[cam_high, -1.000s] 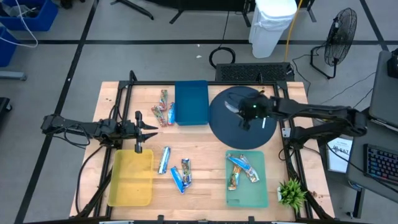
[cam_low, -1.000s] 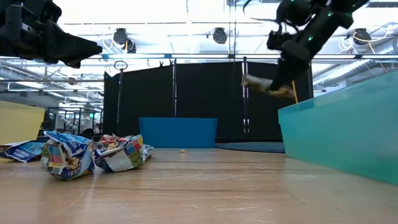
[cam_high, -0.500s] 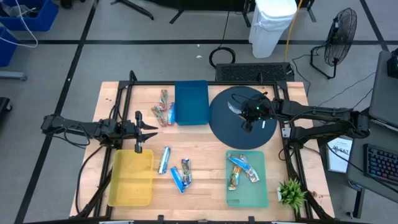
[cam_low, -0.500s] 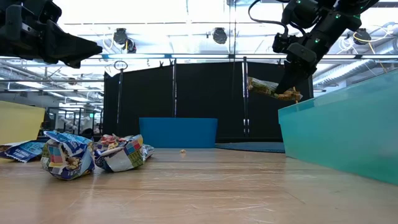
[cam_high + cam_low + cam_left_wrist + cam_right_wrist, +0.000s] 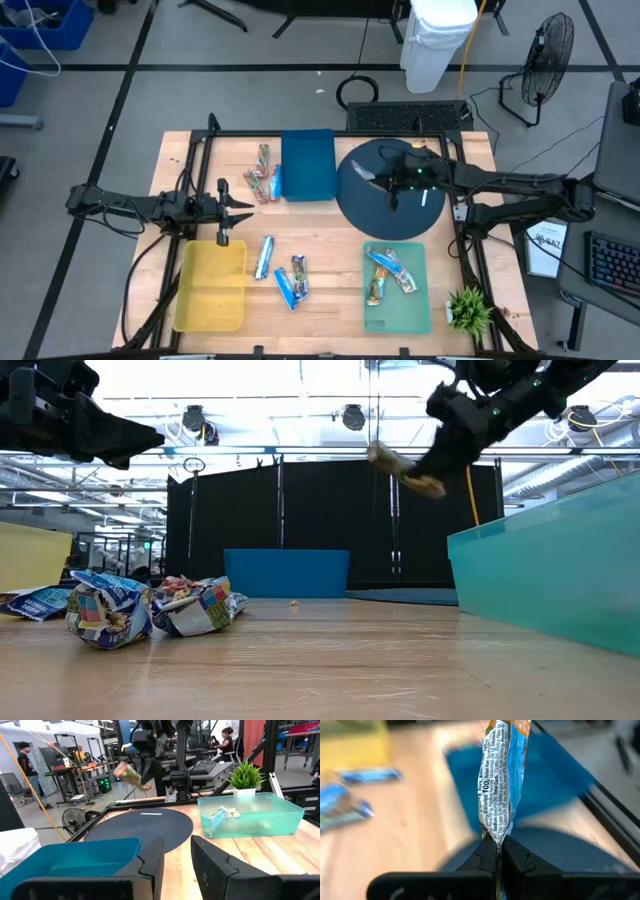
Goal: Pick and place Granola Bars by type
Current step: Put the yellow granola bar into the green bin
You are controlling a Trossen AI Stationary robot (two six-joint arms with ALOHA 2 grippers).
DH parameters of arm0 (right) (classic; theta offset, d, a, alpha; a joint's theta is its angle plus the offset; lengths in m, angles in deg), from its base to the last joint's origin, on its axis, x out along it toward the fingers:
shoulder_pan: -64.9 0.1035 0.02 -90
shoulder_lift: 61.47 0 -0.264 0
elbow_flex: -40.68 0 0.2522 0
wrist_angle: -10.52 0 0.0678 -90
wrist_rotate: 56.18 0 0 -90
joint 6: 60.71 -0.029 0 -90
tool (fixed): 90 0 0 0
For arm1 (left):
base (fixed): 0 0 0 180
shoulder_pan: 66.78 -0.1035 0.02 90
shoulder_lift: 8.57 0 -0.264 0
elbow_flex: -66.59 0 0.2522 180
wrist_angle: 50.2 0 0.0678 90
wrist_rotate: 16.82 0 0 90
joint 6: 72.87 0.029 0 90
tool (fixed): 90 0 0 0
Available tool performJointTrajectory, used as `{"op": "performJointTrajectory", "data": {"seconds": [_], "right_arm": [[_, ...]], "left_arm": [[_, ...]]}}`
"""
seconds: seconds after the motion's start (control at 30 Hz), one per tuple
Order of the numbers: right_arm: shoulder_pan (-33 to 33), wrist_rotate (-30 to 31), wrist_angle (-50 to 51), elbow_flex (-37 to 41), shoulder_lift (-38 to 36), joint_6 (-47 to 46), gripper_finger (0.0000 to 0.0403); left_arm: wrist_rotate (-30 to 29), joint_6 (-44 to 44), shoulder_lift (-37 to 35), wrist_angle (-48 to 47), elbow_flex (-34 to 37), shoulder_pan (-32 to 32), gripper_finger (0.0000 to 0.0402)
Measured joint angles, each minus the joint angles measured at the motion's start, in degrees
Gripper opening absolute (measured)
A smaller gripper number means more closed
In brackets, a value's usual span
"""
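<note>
My right gripper (image 5: 388,182) hovers over the dark round mat (image 5: 400,215), shut on a granola bar (image 5: 502,775) with a white, blue and orange wrapper; the bar also shows high up in the low view (image 5: 402,466). My left gripper (image 5: 236,205) waits open above the table's left side, by the yellow tray (image 5: 212,290). Reddish multicoloured bars (image 5: 262,176) lie left of the blue tray (image 5: 308,165). Blue bars (image 5: 280,270) lie on the wood. Some bars (image 5: 390,272) lie in the green tray (image 5: 400,310). My right gripper pinches the bar's crimped end (image 5: 496,836) between its two fingers. The fingers (image 5: 440,452) come from the table's right, slanting down. The bar sticks out beyond the fingertips toward the table's left, lifted clear above the round mat.
A potted plant (image 5: 468,310) stands at the table's near right corner. A black frame rail (image 5: 300,133) runs along the far edge. Three bars lie on the wood between the yellow and green trays. People stand in the room beyond the table (image 5: 24,762).
My right gripper has risen and swung a little toward the table's left over the round mat, tipping so the held bar now sits higher and points left. It has stayed shut on the bar. The left arm has kept still.
</note>
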Motion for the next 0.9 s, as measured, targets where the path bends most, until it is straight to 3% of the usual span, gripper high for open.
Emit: {"op": "performJointTrajectory", "data": {"seconds": [0.3, 0.8, 0.9], "right_arm": [[-0.93, -21.80, -28.97, 9.35, 0.01, -4.16, 0.0000], [-0.84, -23.32, -30.48, 10.58, 0.01, -6.77, 0.0000], [0.01, -27.85, -30.71, 10.58, 0.01, -7.60, 0.0000]], "left_arm": [[0.00, 0.00, -0.02, 0.00, 0.00, -0.01, 0.0102], [0.00, 0.00, 0.00, 0.00, 0.00, -0.01, 0.0102], [0.00, 0.01, -0.01, 0.00, 0.00, -0.01, 0.0102]]}}
